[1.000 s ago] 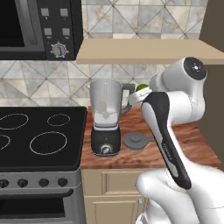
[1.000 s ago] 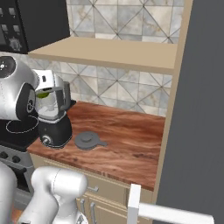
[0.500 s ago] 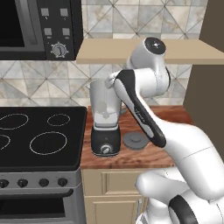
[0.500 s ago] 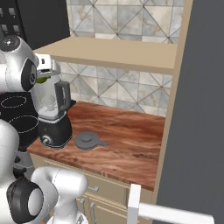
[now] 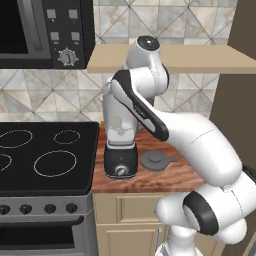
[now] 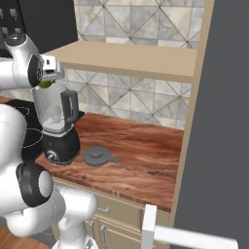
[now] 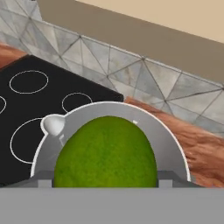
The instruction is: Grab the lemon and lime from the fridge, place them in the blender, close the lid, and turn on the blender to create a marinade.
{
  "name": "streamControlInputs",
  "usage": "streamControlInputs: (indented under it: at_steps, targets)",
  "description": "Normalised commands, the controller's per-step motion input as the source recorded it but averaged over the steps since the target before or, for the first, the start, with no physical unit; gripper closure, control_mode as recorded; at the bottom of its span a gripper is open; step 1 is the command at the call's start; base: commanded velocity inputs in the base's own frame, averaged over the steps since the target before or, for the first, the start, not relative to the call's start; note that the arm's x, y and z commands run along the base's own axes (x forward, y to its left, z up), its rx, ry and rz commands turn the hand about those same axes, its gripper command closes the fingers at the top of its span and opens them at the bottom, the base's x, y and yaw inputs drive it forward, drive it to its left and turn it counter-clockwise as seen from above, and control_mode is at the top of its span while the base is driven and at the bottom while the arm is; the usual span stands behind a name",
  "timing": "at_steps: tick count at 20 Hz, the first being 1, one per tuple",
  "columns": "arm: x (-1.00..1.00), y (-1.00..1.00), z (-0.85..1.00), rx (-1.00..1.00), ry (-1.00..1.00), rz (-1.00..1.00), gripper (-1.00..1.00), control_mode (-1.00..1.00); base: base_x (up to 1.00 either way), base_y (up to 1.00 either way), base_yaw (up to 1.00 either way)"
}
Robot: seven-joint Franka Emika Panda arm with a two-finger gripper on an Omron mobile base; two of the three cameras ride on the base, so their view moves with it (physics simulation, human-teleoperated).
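So the gripper (image 6: 47, 81) is parked right over the open top of the blender (image 6: 57, 127), and it's got the lime (image 7: 105, 155) clamped between its jaws. From the hand view the green ball sits dead centre over the round mouth of the jar, with the rim showing above it and to either side. From the right base view you can just catch a sliver of green tucked under the hand, right at the jar's lip. Can't tell if the fruit is touching the rim or just above it.

The blender stands on the wooden counter (image 6: 141, 151), at its left end, just beside the black stovetop (image 5: 45, 155). Black base, silver knob facing the room, handle sticking out to the right.

The lid (image 5: 156, 160) is off, lying flat on the counter just to the right of the blender base, near but not touching it.

Behind it all is a tiled backsplash (image 6: 121, 99) with a tan shelf (image 6: 126, 59) above. A microwave (image 5: 40, 32) hangs over the stove on the left.
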Motion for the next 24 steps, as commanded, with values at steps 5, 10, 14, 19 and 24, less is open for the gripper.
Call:
streamControlInputs:
  at_steps: [5, 10, 14, 19, 24]
  targets:
    - [0.2, -0.05, -0.57, 0.0, 0.03, 0.03, 1.0, -1.0, 0.0, 0.0, 0.0]
    - [0.19, 0.0, -0.6, 0.0, 0.07, 0.01, 1.0, -1.0, 0.0, 0.0, 0.0]
    - [0.18, 0.0, -0.6, 0.0, 0.09, 0.0, 1.0, -1.0, 0.0, 0.0, 0.0]
    - [0.12, 0.01, -0.42, 0.0, 0.13, 0.0, 1.0, -1.0, 0.0, 0.0, 0.0]
    - [-0.01, 0.0, -0.29, 0.0, 0.04, 0.0, -1.0, -1.0, 0.0, 0.0, 0.0]
